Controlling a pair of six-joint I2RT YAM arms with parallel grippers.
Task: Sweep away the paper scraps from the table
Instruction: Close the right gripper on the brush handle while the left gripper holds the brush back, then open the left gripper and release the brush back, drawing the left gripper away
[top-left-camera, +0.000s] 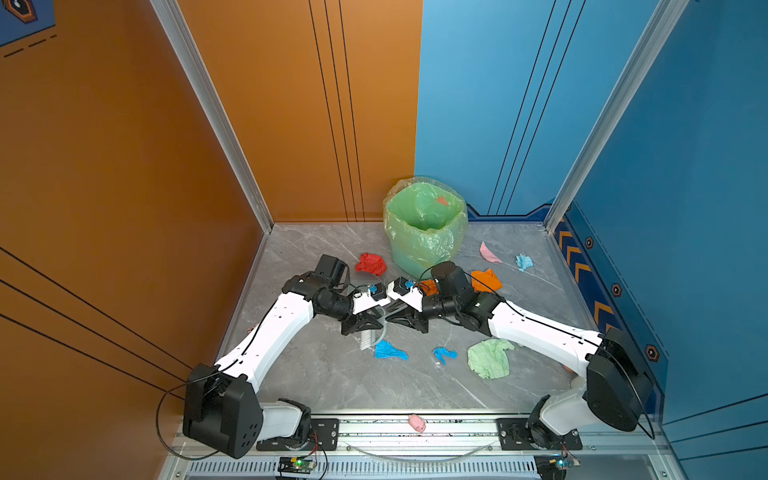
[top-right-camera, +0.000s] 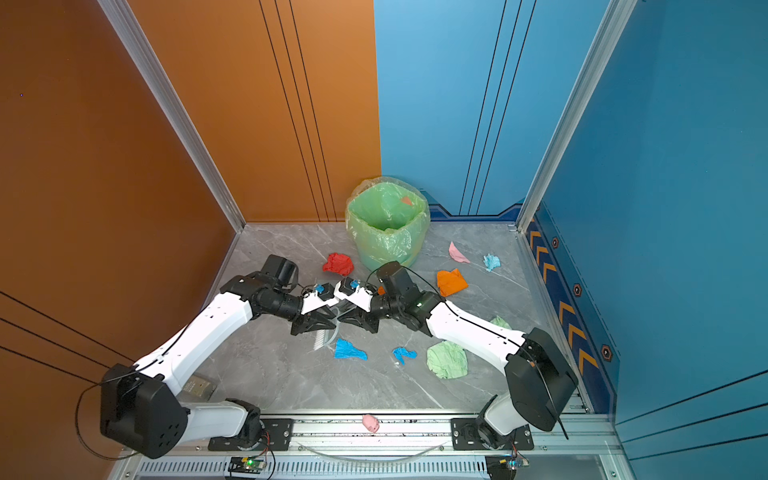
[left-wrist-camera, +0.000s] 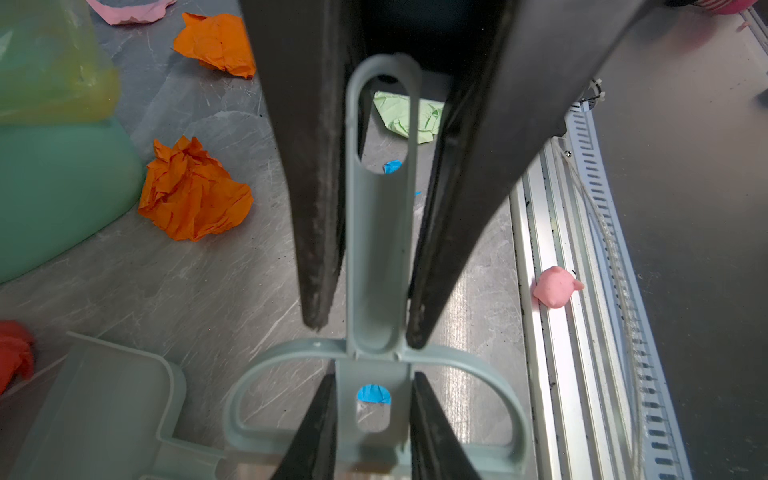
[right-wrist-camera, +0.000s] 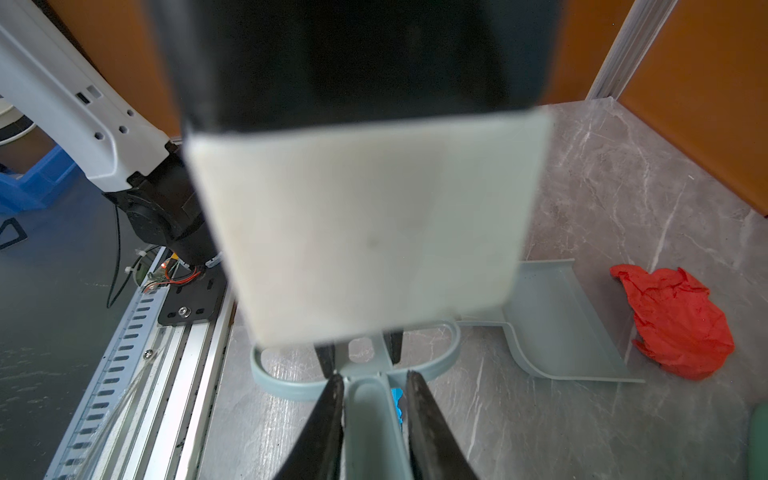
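Several paper scraps lie on the grey table (top-left-camera: 332, 382): red (top-left-camera: 371, 263), orange (top-left-camera: 487, 280), pink (top-left-camera: 489, 252), pale blue (top-left-camera: 524, 262), bright blue (top-left-camera: 390, 351) and pale green (top-left-camera: 489, 357). Both grippers meet over the middle on one pale grey-green brush (left-wrist-camera: 380, 249), whose white bristles (top-left-camera: 366, 338) point at the table. My left gripper (left-wrist-camera: 374, 378) is shut on the flat neck by the brush head. My right gripper (right-wrist-camera: 374, 376) is closing on the long slotted handle. A matching dustpan (right-wrist-camera: 561, 328) hangs above the table, joined to the brush.
A bin with a yellow-green liner (top-left-camera: 426, 224) stands at the back centre, just behind the right wrist. A second orange scrap (left-wrist-camera: 193, 195) lies at its foot. A pink pig figurine (top-left-camera: 417, 422) sits on the front aluminium rail. Wall panels enclose the table on three sides.
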